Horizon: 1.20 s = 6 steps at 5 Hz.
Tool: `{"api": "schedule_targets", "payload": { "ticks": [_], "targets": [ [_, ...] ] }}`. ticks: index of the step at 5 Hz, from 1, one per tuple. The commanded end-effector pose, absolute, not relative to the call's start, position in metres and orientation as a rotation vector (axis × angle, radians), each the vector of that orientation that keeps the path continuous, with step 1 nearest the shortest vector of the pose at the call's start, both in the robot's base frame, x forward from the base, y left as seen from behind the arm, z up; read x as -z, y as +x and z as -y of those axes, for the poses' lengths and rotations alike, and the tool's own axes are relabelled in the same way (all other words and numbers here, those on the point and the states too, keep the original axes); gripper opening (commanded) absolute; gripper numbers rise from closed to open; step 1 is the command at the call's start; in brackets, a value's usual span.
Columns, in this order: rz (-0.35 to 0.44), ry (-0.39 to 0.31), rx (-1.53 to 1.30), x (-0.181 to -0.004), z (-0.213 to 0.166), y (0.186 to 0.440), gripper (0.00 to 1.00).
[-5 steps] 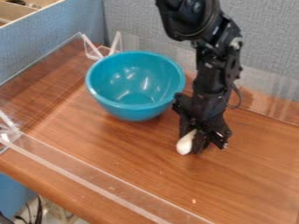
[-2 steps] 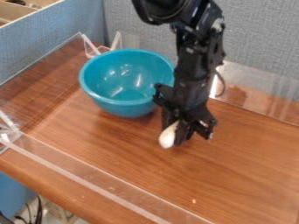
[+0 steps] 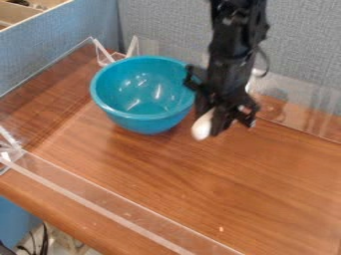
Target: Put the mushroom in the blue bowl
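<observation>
Above the wooden table (image 3: 186, 189), just right of the bowl (image 3: 140, 93): black gripper (image 3: 213, 122) pointing straight down, clenched on the mushroom (image 3: 202, 127). Pale stem hanging below the fingers (image 3: 226, 112), clear of the tabletop; cap hidden between the jaws, colour not readable. Mushroom level with the bowl's side, close beside its right rim but not over the opening. Bowl turquoise, glossy, upright on the table toward the back left, with only bright reflections visible inside. Arm (image 3: 237, 40) rising from the gripper to the top edge of view. Clear plastic wall (image 3: 80, 214) along the table's near and left edges; grey-blue partition (image 3: 54, 45) behind.
</observation>
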<state>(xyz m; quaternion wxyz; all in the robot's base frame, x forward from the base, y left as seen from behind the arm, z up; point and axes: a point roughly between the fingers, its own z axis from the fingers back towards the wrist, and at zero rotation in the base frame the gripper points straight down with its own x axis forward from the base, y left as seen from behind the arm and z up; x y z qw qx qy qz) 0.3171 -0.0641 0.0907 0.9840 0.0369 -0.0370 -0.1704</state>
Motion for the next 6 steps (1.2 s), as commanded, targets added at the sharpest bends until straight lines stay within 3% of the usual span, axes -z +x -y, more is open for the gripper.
{"api": "schedule_targets", "payload": {
  "ticks": [1,2,3,6],
  "targets": [
    [0.193,0.078,0.344,-0.138,0.084,0.334,0.0],
    [0.212,0.082,0.367,-0.153,0.082,0.333,0.0],
    [0.213,0.072,0.403,-0.152,0.089,0.335,0.0],
    [0.201,0.051,0.421,-0.151,0.051,0.331,0.0]
  ]
}}
